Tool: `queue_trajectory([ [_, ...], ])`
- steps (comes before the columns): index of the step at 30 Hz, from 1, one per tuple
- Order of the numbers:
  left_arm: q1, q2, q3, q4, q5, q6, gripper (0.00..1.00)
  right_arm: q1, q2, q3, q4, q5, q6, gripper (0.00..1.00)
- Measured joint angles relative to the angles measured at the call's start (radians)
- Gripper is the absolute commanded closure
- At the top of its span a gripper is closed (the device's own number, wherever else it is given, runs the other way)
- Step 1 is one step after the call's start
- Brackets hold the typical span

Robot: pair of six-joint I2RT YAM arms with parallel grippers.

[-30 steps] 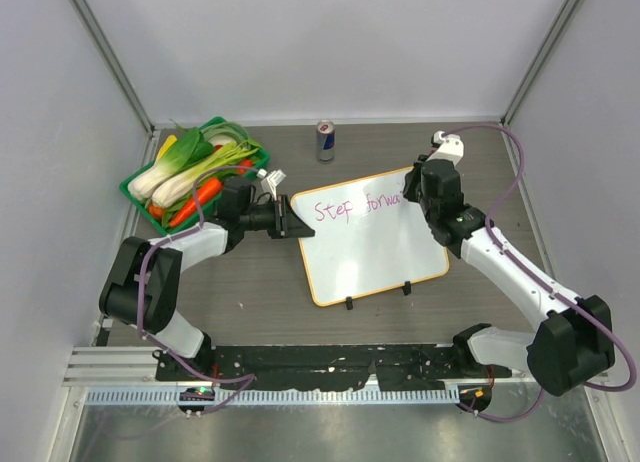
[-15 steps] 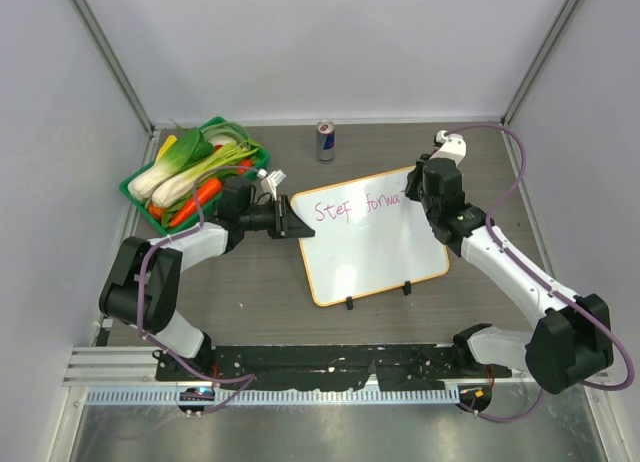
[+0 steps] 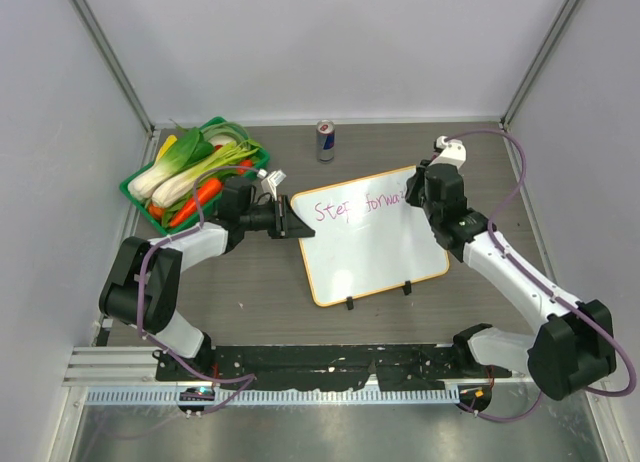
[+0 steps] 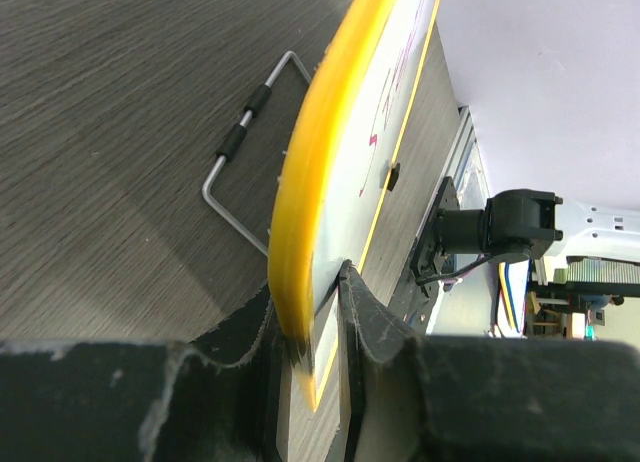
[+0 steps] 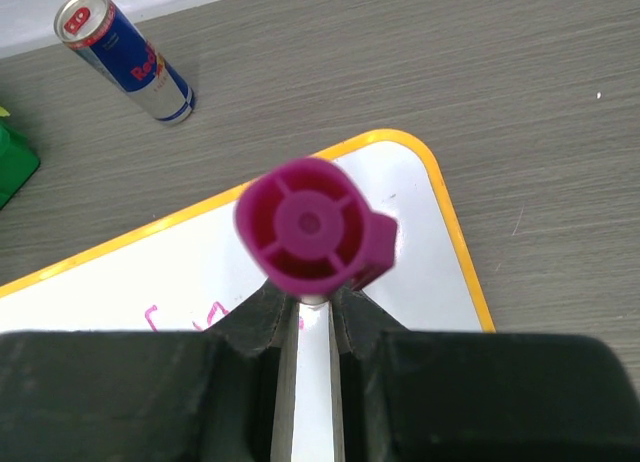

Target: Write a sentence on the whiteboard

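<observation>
The whiteboard [image 3: 375,257] lies tilted on the table, its orange rim showing. Pink writing, the sentence [image 3: 345,209], runs along its top line and reads "Step forwa", with the end hidden by my right gripper [image 3: 412,195]. That gripper is shut on a magenta marker [image 5: 312,232], seen cap end up, over the board's top right corner [image 5: 425,232]. A few pink strokes [image 5: 150,317] show beside it. My left gripper [image 3: 293,225] is shut on the board's left edge; in the left wrist view its fingers [image 4: 365,312] pinch the yellow rim [image 4: 300,202].
A green basket [image 3: 135,194] of vegetables stands at the back left, close to my left arm. A blue and silver can [image 3: 325,140] stands upright behind the board, also the can [image 5: 125,57]. A wire stand [image 4: 245,132] sticks out under the board.
My right gripper with the marker has crept slightly to the right along the top line. The left gripper and the board have not moved.
</observation>
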Motion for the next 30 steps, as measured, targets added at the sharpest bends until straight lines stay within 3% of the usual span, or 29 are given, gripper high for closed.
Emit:
queue_trajectory([
  [30,-0.006,-0.011,0.000,-0.009,-0.010,0.000,1.00,-0.001,0.005,0.005,-0.006,0.016,0.004,0.99],
])
